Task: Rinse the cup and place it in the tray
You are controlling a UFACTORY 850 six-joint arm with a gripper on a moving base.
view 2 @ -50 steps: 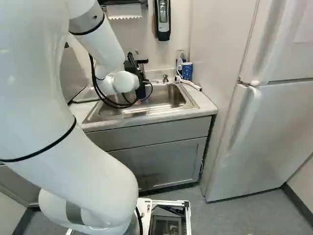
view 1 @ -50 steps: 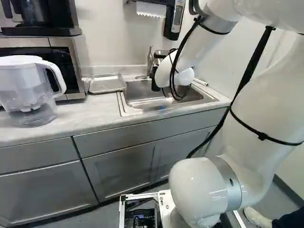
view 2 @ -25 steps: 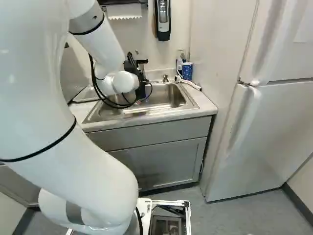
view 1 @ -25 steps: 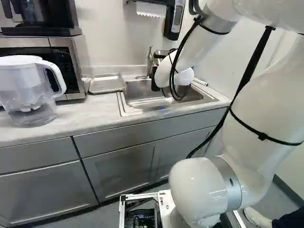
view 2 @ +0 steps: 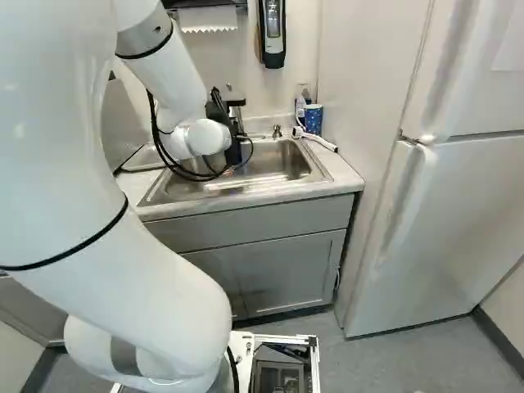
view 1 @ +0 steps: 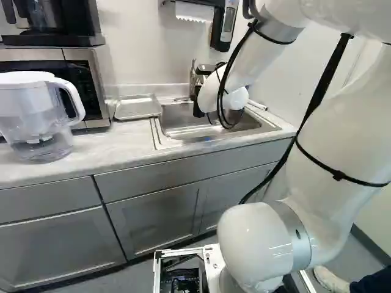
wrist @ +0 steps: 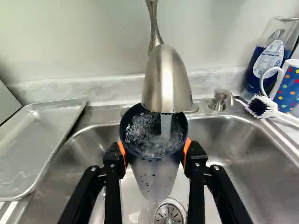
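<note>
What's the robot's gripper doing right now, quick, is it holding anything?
The gripper is closed on the dark blue cup, one orange pad on each side, under the running faucet.

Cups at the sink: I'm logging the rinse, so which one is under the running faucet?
The dark-rimmed cup in the gripper: the faucet pours water into it. The blue mug with coloured dots stands beside the soap bottle.
</note>
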